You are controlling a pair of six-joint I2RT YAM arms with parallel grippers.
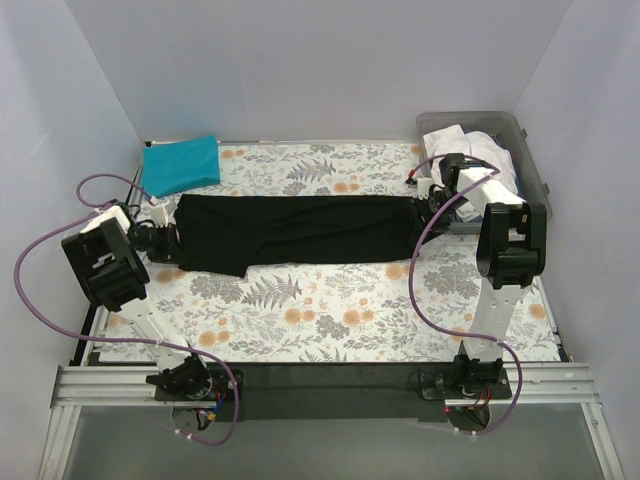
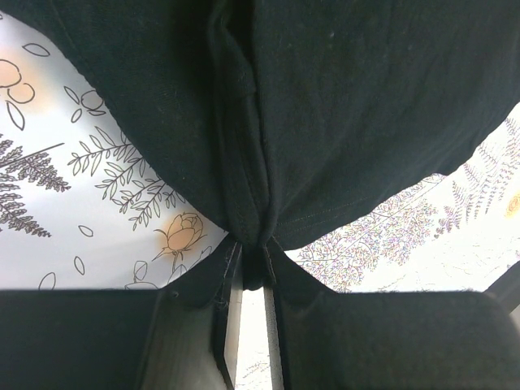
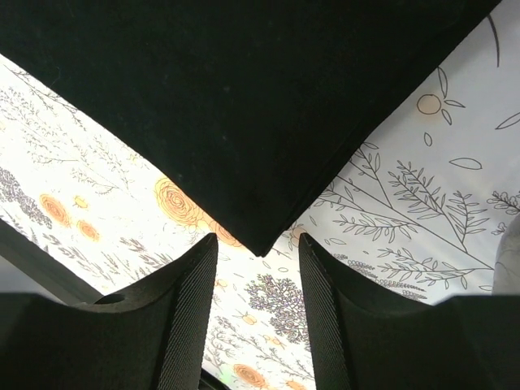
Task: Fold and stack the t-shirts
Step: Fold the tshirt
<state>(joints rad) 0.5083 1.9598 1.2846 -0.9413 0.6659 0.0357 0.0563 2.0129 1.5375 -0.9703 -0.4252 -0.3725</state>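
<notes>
**Black tee, mid-fold**

Looks like the folding step: black t-shirt (image 1: pixel 300 230) stretched along the middle of the floral table cloth (image 1: pixel 330 310). Tight pinch by the left gripper (image 2: pixel 252 268) on a bunched edge. Half-open jaws on the right gripper (image 3: pixel 257 244), shirt corner just at the gap. Probably needs closing there next, then lifting both ends together.
</notes>
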